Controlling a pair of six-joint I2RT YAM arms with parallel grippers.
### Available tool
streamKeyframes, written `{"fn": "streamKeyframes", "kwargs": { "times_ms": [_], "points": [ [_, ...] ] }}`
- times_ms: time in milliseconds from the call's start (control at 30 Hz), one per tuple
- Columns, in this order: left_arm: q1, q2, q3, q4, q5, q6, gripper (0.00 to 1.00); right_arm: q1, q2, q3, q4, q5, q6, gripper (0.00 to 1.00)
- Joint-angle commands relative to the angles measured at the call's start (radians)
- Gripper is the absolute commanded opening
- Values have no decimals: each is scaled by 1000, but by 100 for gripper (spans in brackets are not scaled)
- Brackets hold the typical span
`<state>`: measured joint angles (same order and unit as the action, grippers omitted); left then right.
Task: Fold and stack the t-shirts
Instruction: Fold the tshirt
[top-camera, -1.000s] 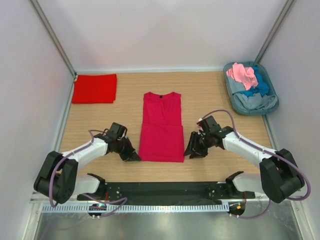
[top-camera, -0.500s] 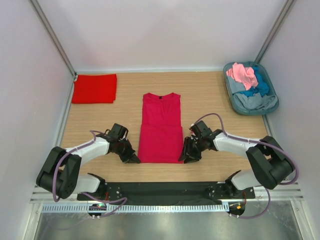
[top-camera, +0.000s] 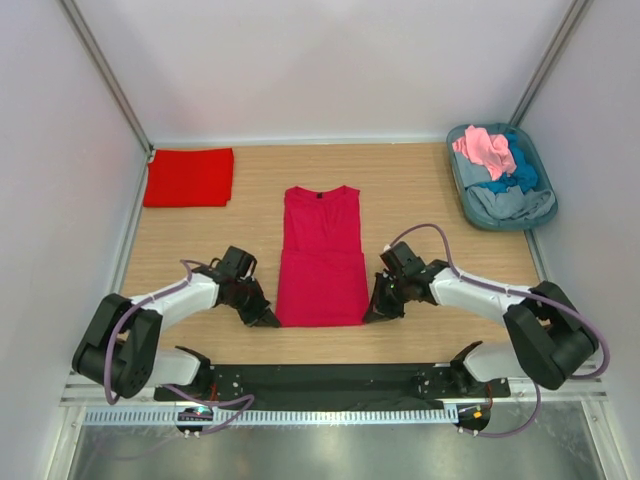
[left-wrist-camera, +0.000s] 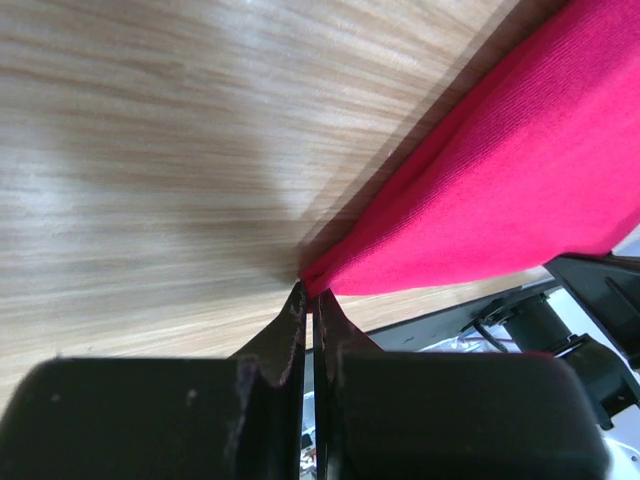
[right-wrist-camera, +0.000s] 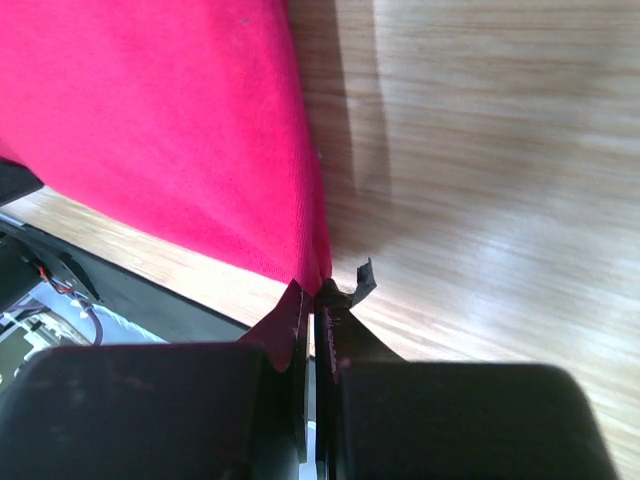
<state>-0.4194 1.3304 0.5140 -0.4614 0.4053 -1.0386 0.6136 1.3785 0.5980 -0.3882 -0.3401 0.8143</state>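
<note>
At the near corners of the crimson t-shirt (top-camera: 322, 270), left claw (top-camera: 272, 320) and right claw (top-camera: 369, 316) pinch cloth.

Left arm (top-camera: 180, 297) and right arm (top-camera: 478, 291) alike — white shells, bulky black joints, a looped lilac cable (top-camera: 430, 227).

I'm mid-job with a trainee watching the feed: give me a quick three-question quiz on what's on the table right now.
1. True or false: the left pincer and the right pincer are each shut on a near corner of the crimson t-shirt.
2. Where does the folded scarlet t-shirt lie? A: on the crimson t-shirt. B: at the table's far-left corner. C: at its near-right edge.
3. Fill in: the pink, blue and grey t-shirts lie heaped in the grey-blue ____.
Key: 1 true; 2 B; 3 tub.
</note>
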Motion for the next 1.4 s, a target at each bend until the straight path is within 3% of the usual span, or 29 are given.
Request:
{"fn": "streamKeyframes", "kwargs": {
  "times_ms": [0, 267, 500, 833, 1100, 1367],
  "points": [
    [-5, -31, 34, -98, -22, 23, 0, 3, -84, 23, -54, 65, -17, 1],
    [-10, -175, 52, -172, -25, -15, 1, 8, -190, 31, -142, 81, -7, 1],
    [-7, -240, 216, -288, -91, -21, 1, 8, -213, 210, -287, 160, -58, 1],
    [-2, -136, 532, -398, -261, 35, 0, 5, -107, 474, -394, 269, -124, 1],
    [47, 37, 736, -295, -298, 66, 1, -28, 72, 736, -425, 329, -194, 1],
    [103, 242, 922, -171, -284, 127, 1, -150, 266, 891, -356, 263, -214, 1]
  ]
}}
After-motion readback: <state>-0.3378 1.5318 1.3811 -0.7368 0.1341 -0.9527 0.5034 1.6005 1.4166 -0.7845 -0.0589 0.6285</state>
